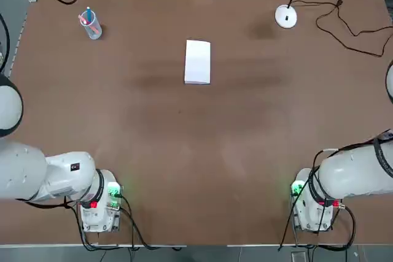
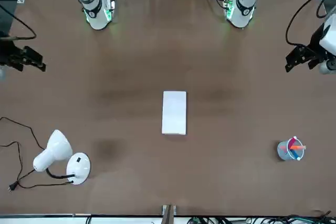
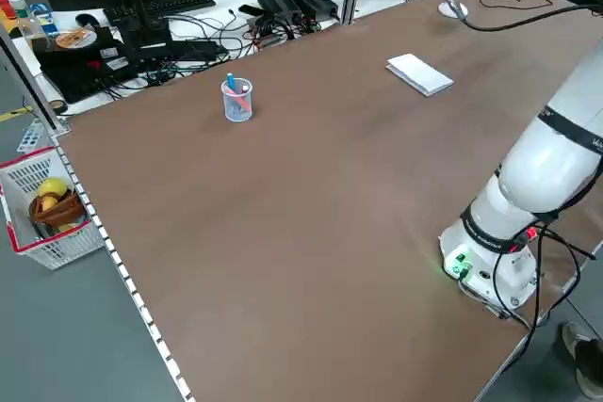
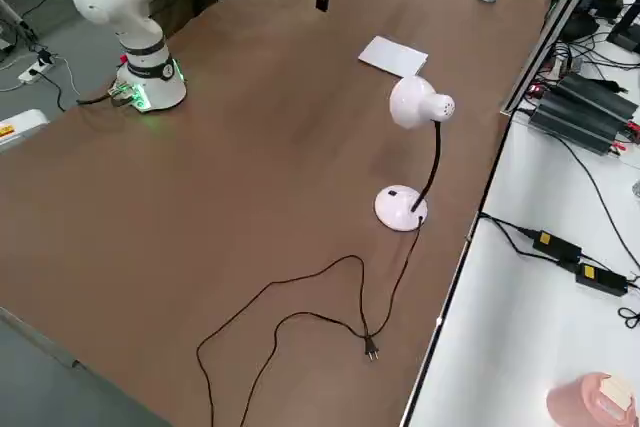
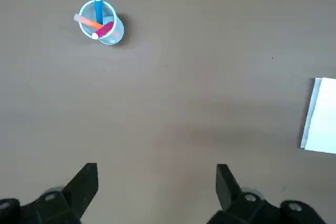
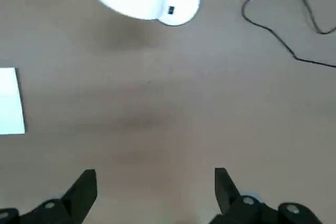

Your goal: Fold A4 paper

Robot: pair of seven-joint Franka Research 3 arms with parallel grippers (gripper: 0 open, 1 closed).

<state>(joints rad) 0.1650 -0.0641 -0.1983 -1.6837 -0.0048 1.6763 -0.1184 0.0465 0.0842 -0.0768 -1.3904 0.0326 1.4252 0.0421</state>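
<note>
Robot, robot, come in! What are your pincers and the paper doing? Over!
Left pincer and right pincer open, high over the table, holding nothing. A4 paper folded narrow, flat mid-table. Nothing near it. Over.

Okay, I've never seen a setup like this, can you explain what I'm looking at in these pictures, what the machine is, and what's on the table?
These are six camera views of one brown table with two white robot arms bolted at one edge. One view looks straight down, one faces the robot from across the table, two look in from the sides, and two sit on the arms' wrists. Each arm ends in a two-finger gripper. The left gripper and the right gripper are both open, held above the table's sides, holding nothing. In the middle lies a white sheet of paper, already folded narrow. Also on the table are a white desk lamp with its black cord, and a clear cup of pens.
</note>
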